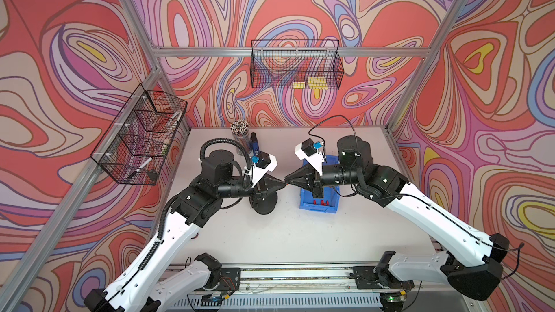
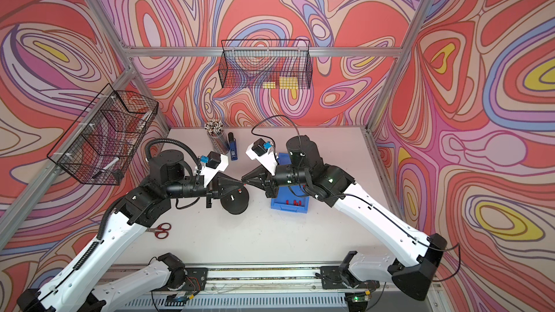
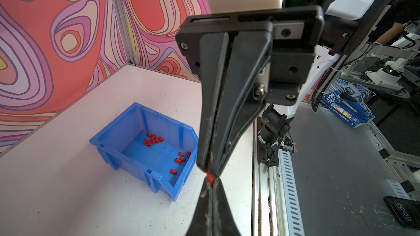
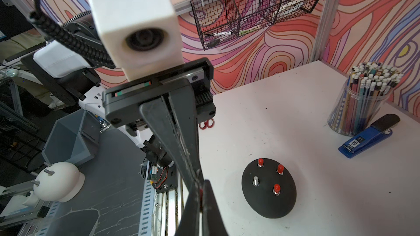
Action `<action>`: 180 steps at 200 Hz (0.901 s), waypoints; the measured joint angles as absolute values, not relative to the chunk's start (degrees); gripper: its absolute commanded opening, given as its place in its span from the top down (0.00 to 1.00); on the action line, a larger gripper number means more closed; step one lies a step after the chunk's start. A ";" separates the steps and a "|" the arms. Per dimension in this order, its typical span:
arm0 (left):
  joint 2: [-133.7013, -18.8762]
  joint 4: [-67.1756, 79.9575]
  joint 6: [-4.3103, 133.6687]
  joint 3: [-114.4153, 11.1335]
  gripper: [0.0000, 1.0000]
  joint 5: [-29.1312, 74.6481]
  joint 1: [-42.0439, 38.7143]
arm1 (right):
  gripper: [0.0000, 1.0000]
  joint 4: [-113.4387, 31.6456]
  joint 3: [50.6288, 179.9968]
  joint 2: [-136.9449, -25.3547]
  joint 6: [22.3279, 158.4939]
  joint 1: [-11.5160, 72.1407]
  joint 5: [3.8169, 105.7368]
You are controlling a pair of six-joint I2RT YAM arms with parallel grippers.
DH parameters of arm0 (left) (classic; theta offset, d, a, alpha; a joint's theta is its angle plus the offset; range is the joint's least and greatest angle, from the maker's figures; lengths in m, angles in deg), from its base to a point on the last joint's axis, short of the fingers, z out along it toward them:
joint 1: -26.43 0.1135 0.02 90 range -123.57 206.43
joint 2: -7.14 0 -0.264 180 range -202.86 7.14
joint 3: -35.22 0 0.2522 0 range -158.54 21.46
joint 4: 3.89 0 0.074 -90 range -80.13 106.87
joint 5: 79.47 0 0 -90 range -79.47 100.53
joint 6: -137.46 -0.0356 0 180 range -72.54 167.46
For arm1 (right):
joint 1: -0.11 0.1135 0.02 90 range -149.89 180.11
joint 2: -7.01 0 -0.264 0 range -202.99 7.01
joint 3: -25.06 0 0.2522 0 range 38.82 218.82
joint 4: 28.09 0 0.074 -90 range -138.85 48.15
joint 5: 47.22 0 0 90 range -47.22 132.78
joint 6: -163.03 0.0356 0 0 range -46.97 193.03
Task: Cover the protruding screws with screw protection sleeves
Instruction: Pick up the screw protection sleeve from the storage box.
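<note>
My two grippers meet tip to tip above the table, between the black dome base (image 1: 264, 205) and the blue bin (image 1: 316, 208). The left gripper (image 3: 212, 181) (image 1: 283, 183) and the right gripper (image 4: 201, 186) (image 1: 287, 182) are both shut on one red screw protection sleeve (image 3: 210, 177) (image 4: 201, 192), each pinching one end. On the base (image 4: 269, 198), three protruding screws wear red sleeves (image 4: 276, 187) and one screw (image 4: 256, 180) stands bare. Several loose sleeves (image 3: 154, 140) lie in the bin (image 3: 113, 146).
A clear cup of pencils (image 4: 361, 101) and a blue stapler (image 4: 368, 139) stand at the back of the table. Red-handled scissors (image 2: 160, 230) lie near the left arm. Wire baskets hang on the back wall (image 1: 295, 64) and the left wall (image 1: 141, 136).
</note>
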State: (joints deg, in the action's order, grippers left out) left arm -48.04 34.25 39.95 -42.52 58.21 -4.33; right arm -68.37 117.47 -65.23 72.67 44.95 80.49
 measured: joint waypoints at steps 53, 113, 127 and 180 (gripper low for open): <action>-44.89 31.02 39.38 -38.94 0.12 51.48 -4.37 | 1.00 -68.02 117.45 -65.21 72.67 44.95 78.44; -36.50 18.45 38.60 -25.19 0.03 20.90 -4.37 | 1.00 -66.01 114.59 -65.17 72.67 44.95 72.06; -36.21 15.92 37.74 -23.44 0.01 10.34 -4.37 | 1.00 -65.84 114.02 -65.36 72.67 44.95 70.74; -36.06 9.58 35.95 -18.87 0.00 -16.08 -1.79 | 1.00 -64.22 112.34 -67.92 72.64 46.87 65.72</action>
State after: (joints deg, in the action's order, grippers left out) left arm -36.06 9.58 35.95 -18.87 -16.08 -1.79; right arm -64.22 112.34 -67.92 72.64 46.87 65.72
